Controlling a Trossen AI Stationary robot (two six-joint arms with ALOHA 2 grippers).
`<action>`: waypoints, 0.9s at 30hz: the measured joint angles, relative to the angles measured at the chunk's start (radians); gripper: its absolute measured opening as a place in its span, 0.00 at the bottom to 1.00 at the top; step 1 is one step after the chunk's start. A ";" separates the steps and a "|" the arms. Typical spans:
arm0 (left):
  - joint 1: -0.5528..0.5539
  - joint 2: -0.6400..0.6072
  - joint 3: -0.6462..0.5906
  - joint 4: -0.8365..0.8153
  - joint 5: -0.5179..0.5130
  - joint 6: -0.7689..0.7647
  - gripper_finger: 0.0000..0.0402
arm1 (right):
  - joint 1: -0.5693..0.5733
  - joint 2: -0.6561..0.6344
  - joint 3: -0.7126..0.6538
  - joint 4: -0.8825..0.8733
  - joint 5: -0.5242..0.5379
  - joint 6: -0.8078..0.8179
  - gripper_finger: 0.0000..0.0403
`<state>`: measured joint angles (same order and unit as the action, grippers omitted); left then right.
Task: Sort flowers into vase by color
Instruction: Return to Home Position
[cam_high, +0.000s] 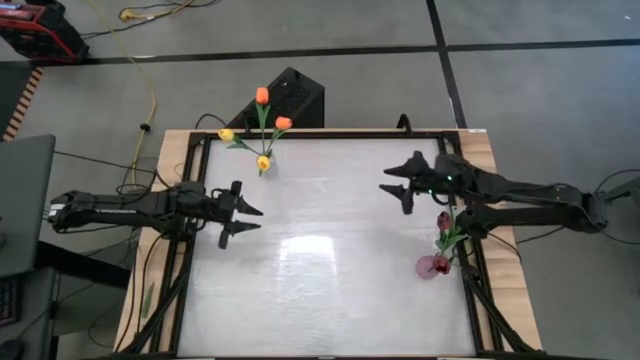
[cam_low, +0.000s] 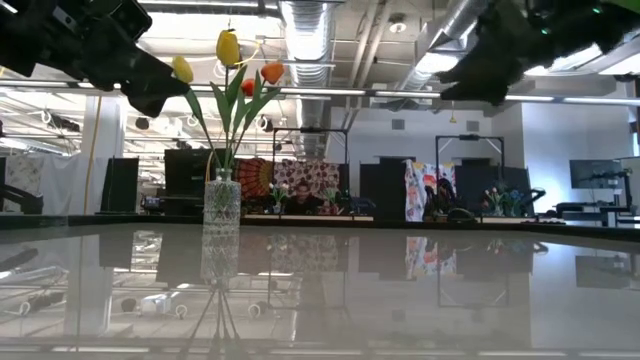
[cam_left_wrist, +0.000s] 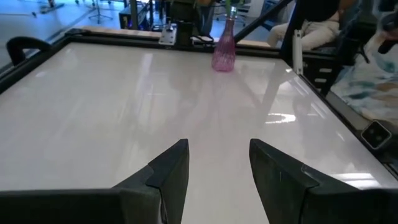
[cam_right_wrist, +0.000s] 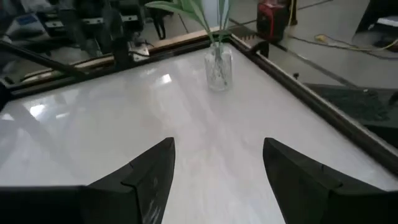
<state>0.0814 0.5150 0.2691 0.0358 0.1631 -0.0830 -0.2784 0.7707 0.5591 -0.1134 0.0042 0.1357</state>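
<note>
Left claw (cam_high: 258, 219) hung spread and empty over the worktop's (cam_high: 320, 290) left side. Just beyond it, the clear vase (cam_low: 222, 205) held four tulips: two yellow tulips (cam_low: 228, 47) and two orange tulips (cam_low: 271, 72). Right claw (cam_high: 394, 192), fingers apart too, hovered beside the pink vase (cam_high: 430, 267), where I could count two maroon tulips (cam_high: 443, 219). No stems lay loose, so the sorting looked finished, with only parking the arms left.

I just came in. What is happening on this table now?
Nothing is being handled. The left tool and the right tool hang open and empty above the white table. The yellow and orange tulips stand in the clear glass vase at the far left; the dark red tulips stand in the pink glass vase by the right edge.
</note>
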 joint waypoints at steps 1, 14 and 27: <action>0.000 -0.003 0.000 -0.004 0.010 0.001 0.39 | -0.002 -0.031 -0.029 0.012 -0.001 0.014 0.67; -0.029 -0.080 -0.197 0.316 -0.040 -0.074 0.39 | 0.082 -0.325 -0.410 0.346 0.039 0.174 0.67; -0.029 -0.281 -0.196 0.040 -0.164 -0.145 0.39 | 0.080 -0.513 -0.440 0.169 0.017 0.172 0.67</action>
<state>0.0526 0.2341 0.0731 0.0757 -0.0005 -0.2281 -0.1985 0.2578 0.1188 0.0557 0.0209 0.3081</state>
